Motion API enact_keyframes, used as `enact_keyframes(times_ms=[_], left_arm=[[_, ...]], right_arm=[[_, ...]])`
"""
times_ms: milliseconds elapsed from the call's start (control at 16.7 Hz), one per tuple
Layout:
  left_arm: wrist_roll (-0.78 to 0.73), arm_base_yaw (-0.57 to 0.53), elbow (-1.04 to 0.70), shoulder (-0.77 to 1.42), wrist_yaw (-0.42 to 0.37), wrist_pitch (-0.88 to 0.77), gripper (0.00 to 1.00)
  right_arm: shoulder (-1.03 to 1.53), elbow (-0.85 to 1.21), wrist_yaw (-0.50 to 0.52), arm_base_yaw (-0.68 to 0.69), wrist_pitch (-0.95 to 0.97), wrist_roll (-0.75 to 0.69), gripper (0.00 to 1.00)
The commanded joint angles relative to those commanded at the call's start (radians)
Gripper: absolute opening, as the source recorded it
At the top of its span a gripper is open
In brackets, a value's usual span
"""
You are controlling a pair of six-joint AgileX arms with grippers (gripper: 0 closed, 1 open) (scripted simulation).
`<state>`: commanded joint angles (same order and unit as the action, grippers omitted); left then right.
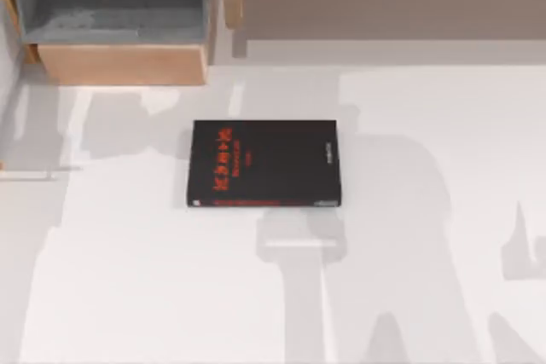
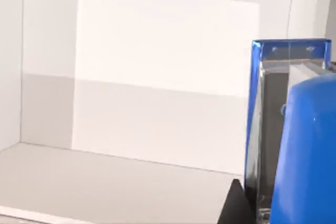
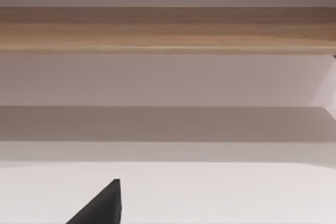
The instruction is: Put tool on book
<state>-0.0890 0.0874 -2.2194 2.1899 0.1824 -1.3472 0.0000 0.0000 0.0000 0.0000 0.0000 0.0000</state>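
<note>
Black, the book [image 1: 263, 164] lies mid-bench, cover bare. A blue tool [image 2: 307, 150] looms close in the left wrist view; fingers' state: cannot tell. Next: carry it over the cover, release.

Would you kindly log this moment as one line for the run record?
book: flat on table, cover up, nothing on it | blue object: close before left wrist camera | tool on book: not yet

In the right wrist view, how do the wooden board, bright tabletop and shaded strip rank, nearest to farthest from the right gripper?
1. bright tabletop, nearest.
2. shaded strip, farther back.
3. wooden board, farthest, at the back.
</note>
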Motion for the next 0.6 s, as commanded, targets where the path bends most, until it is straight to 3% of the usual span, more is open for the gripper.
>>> enact_keyframes(times_ms=[600], left_arm=[[0.510,-0.583,0.110,0.125,-0.079,0.065,0.00]], right_arm=[[0.000,0.000,0.000,0.000,0.000,0.000,1.00]])
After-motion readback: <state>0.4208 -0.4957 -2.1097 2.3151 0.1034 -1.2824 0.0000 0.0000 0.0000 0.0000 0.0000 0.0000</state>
